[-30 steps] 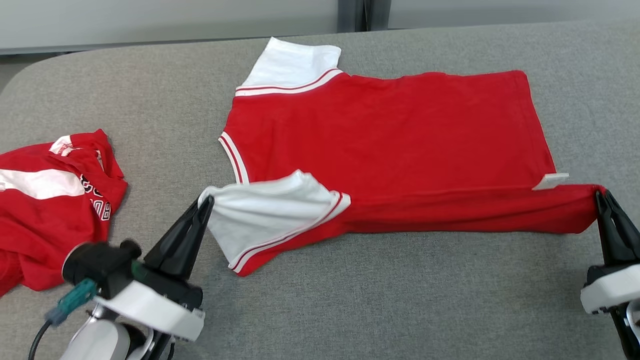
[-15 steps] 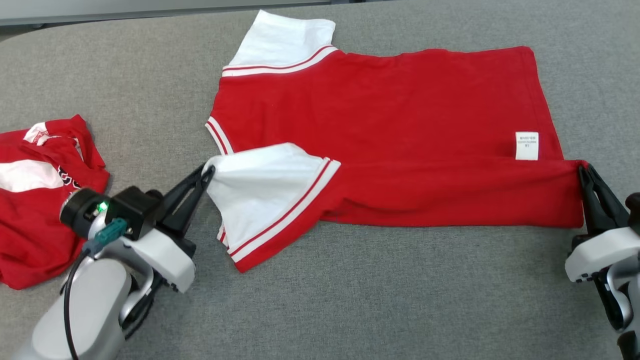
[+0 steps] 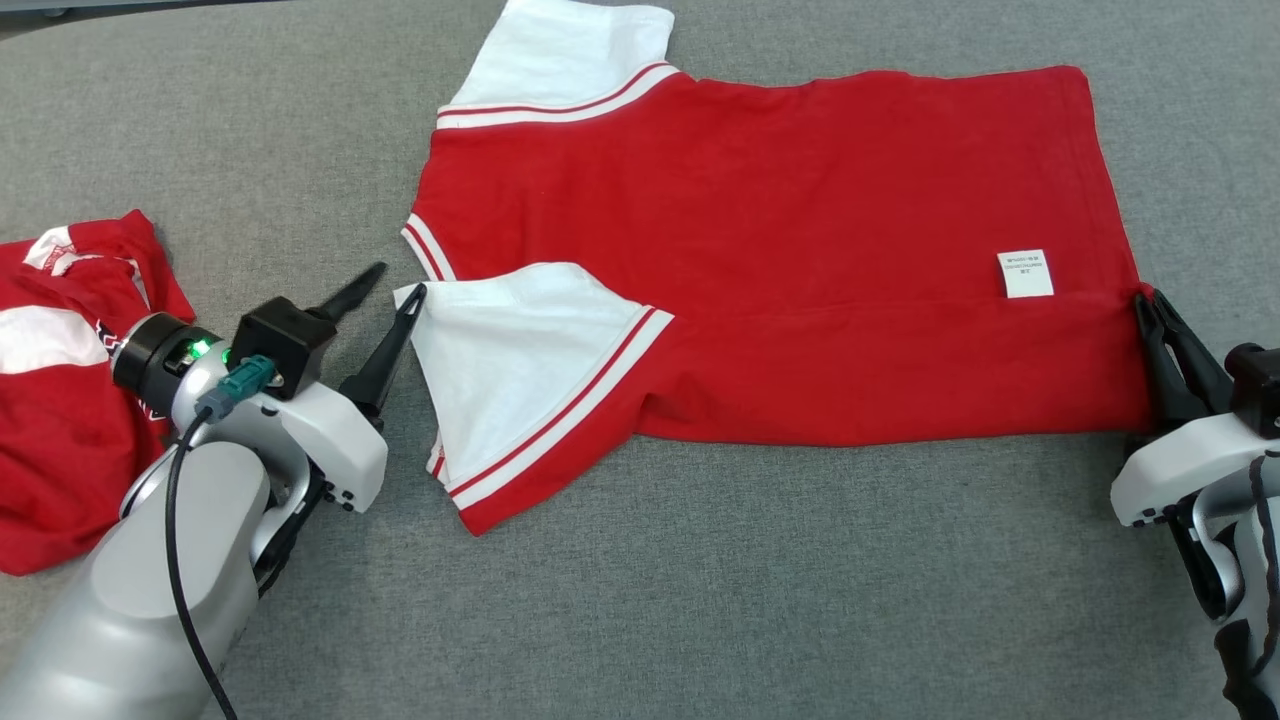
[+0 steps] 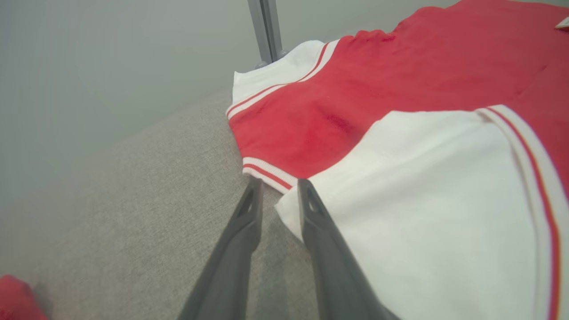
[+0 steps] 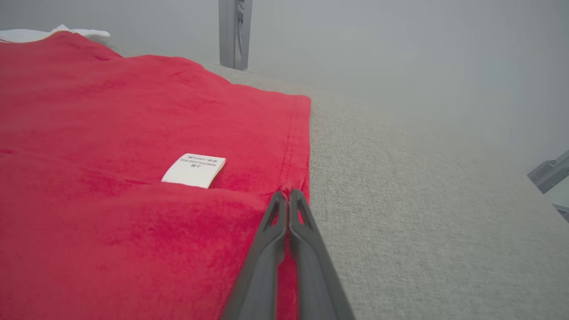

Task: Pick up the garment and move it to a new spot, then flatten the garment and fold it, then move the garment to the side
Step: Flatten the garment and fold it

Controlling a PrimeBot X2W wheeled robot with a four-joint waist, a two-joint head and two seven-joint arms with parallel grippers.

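Note:
The garment (image 3: 780, 200), a red shirt with white sleeves, lies spread on the grey table (image 3: 750, 600) with its near long edge folded over onto the body. My left gripper (image 3: 398, 280) is open at the corner of the folded white sleeve (image 3: 510, 350). In the left wrist view one finger lies against that sleeve (image 4: 422, 200) with its corner between the fingers of the left gripper (image 4: 279, 182). My right gripper (image 3: 1145, 297) is shut on the red hem corner at the fold's right end. A white label (image 5: 194, 170) lies just left of the right gripper (image 5: 286, 193).
A second red and white garment (image 3: 60, 400) lies crumpled at the table's left edge, right behind my left forearm. Bare grey table surface runs along the near side between the two arms. A grey post (image 5: 234, 31) stands beyond the table's far edge.
My left gripper has opened and let go of the white sleeve, which now lies flat. The folded near edge has settled onto the shirt. The head camera has tipped further down.

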